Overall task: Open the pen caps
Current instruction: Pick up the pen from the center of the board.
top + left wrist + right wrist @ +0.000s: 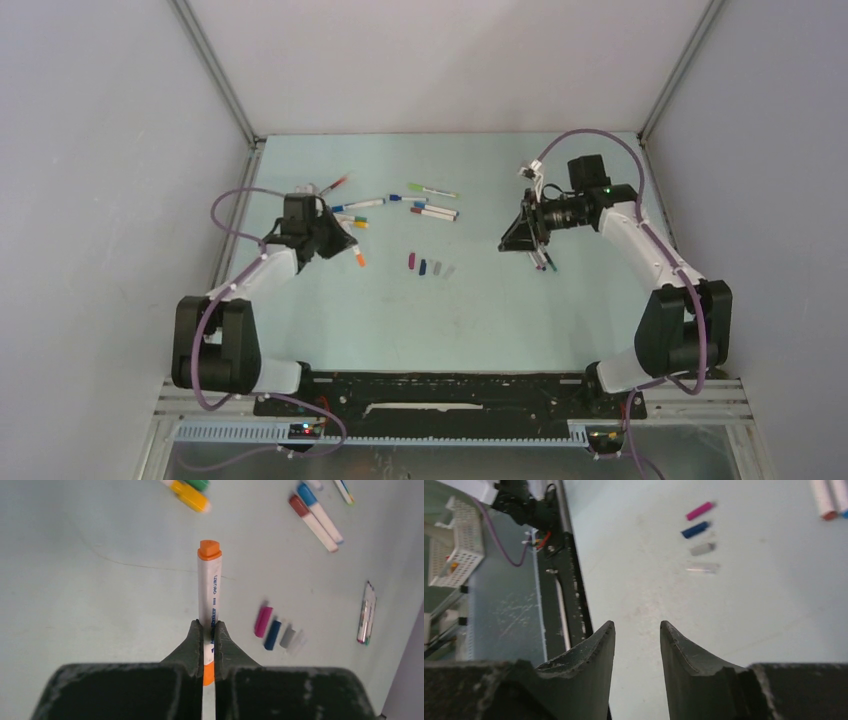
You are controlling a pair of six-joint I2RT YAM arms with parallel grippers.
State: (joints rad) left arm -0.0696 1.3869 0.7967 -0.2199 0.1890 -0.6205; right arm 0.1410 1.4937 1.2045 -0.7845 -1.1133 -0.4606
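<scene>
My left gripper [209,625] is shut on a white-barrelled orange pen [209,587] and holds it above the table; its far orange end [209,550] points away from me. In the top view this gripper [345,245] is at the left, with the pen's orange end [360,260] sticking out. Several loose pen caps lie in a row mid-table: magenta [263,621], blue [272,634], grey [287,636] and a clear one [298,641]. My right gripper [637,624] is open and empty, raised at the right [525,240].
More pens lie at the back: a green one [430,190], red and blue ones [435,212], a blue one [357,205] and a red one [333,185]. A small bunch of pens [545,262] lies below my right gripper. The black front rail [569,580] is well away from it.
</scene>
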